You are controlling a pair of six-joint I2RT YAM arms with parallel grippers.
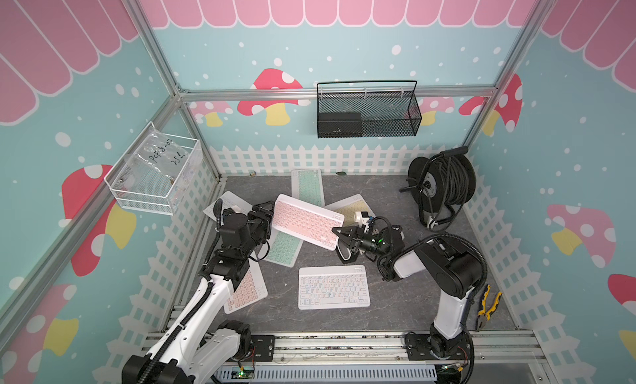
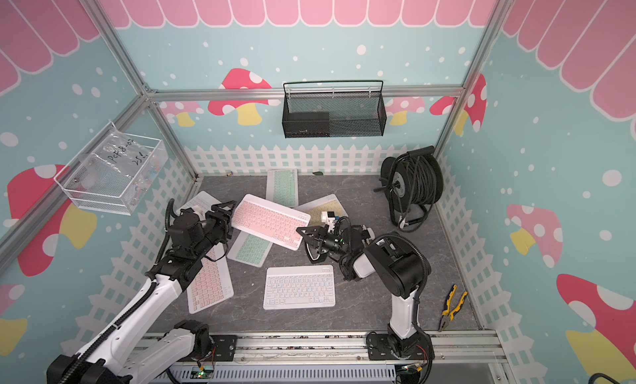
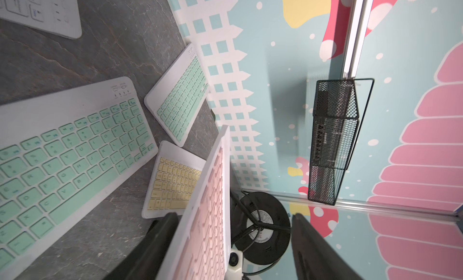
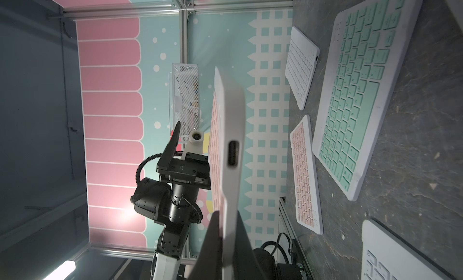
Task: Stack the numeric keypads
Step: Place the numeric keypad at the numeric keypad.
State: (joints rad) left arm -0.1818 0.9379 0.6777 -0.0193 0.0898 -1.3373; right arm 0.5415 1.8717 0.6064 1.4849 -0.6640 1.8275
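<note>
In both top views, the pink-keyed keypad (image 1: pixel 304 222) (image 2: pixel 270 220) is held raised and tilted, just beyond the white-keyed keypad (image 1: pixel 334 287) (image 2: pixel 299 287), above a mint-keyed keypad (image 1: pixel 284 248). The right gripper (image 1: pixel 335 231) is set at its end, the left gripper (image 1: pixel 268 215) at the opposite end.

In the left wrist view, the left gripper (image 3: pixel 230 216) is spread wide; the pink-keyed keypad (image 3: pixel 208 203) stands between the fingers (image 3: pixel 313 241), clear of one.

In the right wrist view, the right gripper (image 4: pixel 226 216) is clamped on the pink-keyed keypad (image 4: pixel 231 115) at its port edge.
</note>
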